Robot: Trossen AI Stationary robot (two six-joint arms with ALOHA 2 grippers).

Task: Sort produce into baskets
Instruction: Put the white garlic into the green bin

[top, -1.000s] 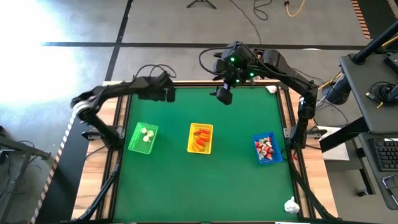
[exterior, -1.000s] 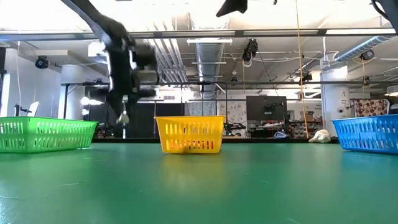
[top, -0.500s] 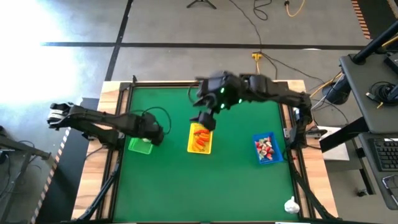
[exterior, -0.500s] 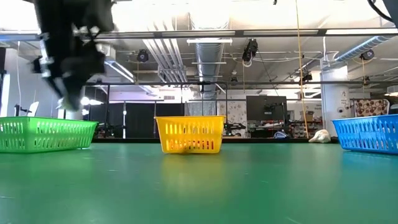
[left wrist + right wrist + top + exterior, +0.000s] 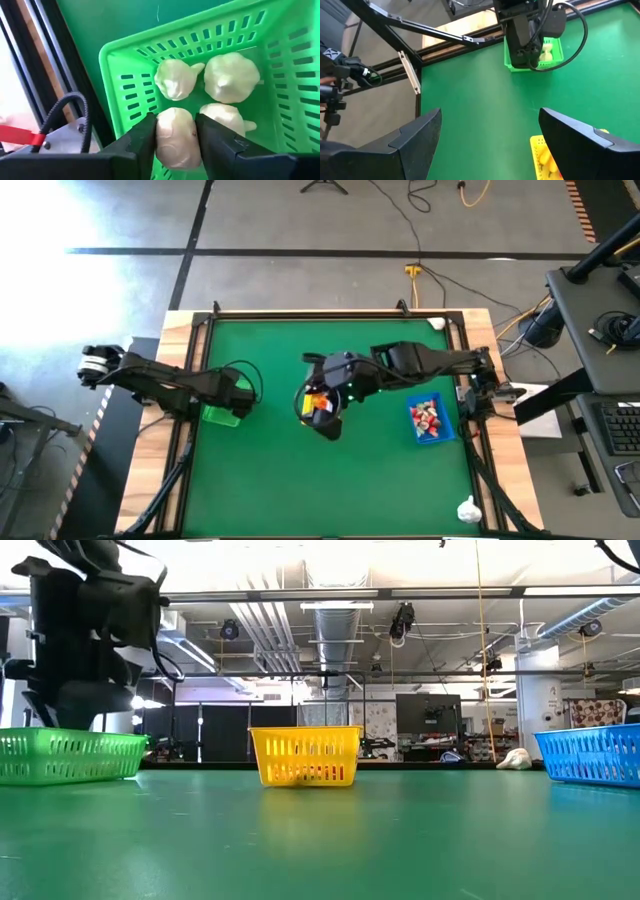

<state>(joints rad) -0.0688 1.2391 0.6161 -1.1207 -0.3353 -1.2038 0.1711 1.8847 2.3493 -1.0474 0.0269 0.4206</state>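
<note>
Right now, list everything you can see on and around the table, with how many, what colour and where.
green basket: one, green, table's left side, under the left arm
garlic pieces: four visible, cream white; three lying in the green basket, one between the left tool's fingers
yellow basket: one, yellow, table's middle, partly covered from above by the right arm
blue basket: one, blue, table's right side, holding red-and-white pieces
white lumps: two, white, one at the table's front right corner, one at its back right corner
table: one, green top
left tool: dark, over the green basket, fingers around one garlic piece
right tool: dark, open, above the yellow basket
</note>
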